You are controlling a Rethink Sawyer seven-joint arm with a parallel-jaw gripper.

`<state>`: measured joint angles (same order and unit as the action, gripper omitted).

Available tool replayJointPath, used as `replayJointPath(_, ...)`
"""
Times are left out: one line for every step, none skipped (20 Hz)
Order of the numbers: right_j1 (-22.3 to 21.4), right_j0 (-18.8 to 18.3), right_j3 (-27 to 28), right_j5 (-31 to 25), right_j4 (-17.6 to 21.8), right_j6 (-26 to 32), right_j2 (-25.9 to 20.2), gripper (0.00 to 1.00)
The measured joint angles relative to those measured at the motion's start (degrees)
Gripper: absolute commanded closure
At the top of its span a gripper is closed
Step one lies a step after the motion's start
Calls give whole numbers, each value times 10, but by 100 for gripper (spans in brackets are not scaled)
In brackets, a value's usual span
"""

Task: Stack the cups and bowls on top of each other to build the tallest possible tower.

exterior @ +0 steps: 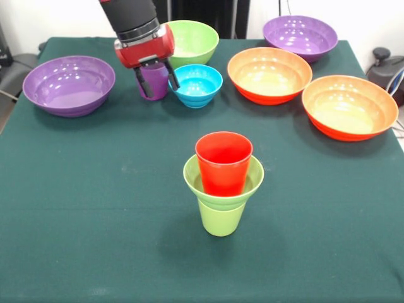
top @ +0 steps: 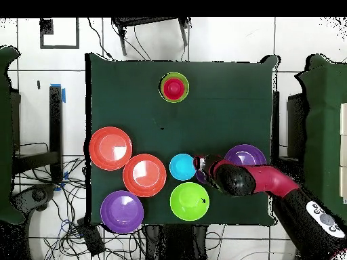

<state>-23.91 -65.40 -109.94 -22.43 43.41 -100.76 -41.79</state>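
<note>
Green cloth over the table (exterior: 76,208), white wall behind, and cables lying on the tiled floor around it in the overhead view. Right in the middle of the cloth is the tower (exterior: 222,183) so far: lime green cup (exterior: 221,218) at the bottom, small lime-green bowl (exterior: 251,183) sitting on it, red cup (exterior: 223,163) standing in that bowl. Everything else is lined up along the far edge. The gripper (exterior: 156,79) is down at the purple cup (exterior: 153,81), with one black finger on each side of it, so it looks clamped on the cup, though I can't tell if the cup is off the cloth. The small blue bowl (exterior: 197,84) is just beside that cup, the medium lime-green bowl (exterior: 190,41) right behind them. One wide purple bowl (exterior: 69,84) is off to the left, the other purple bowl (exterior: 300,36) at the back right, and two orange bowls (exterior: 269,74) (exterior: 350,106) are touching each other on the right.
</note>
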Motion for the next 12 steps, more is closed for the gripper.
replayJointPath(3, -3, 0, 0, 4, 0, -3, 0)
replayJointPath(4, -4, 0, 0, 6, 0, -4, 0)
replayJointPath(4, -4, 0, 0, 7, 0, -5, 0)
replayJointPath(5, -5, -1, 0, 11, 0, -7, 0)
replayJointPath(5, -4, -1, 0, 12, 0, -7, 0)
replayJointPath(5, -3, -1, 0, 15, 0, -7, 0)
replayJointPath(5, -2, -1, 0, 18, 0, -7, 0)
replayJointPath(5, 1, -1, 0, 21, 0, -7, 0)
replayJointPath(5, 3, -1, 0, 23, 0, -7, 0)
replayJointPath(5, 7, -1, 0, 26, 0, -7, 0)
replayJointPath(5, 13, -1, 0, 30, 0, -8, 0)
replayJointPath(5, 15, -1, 0, 30, 0, -8, 0)
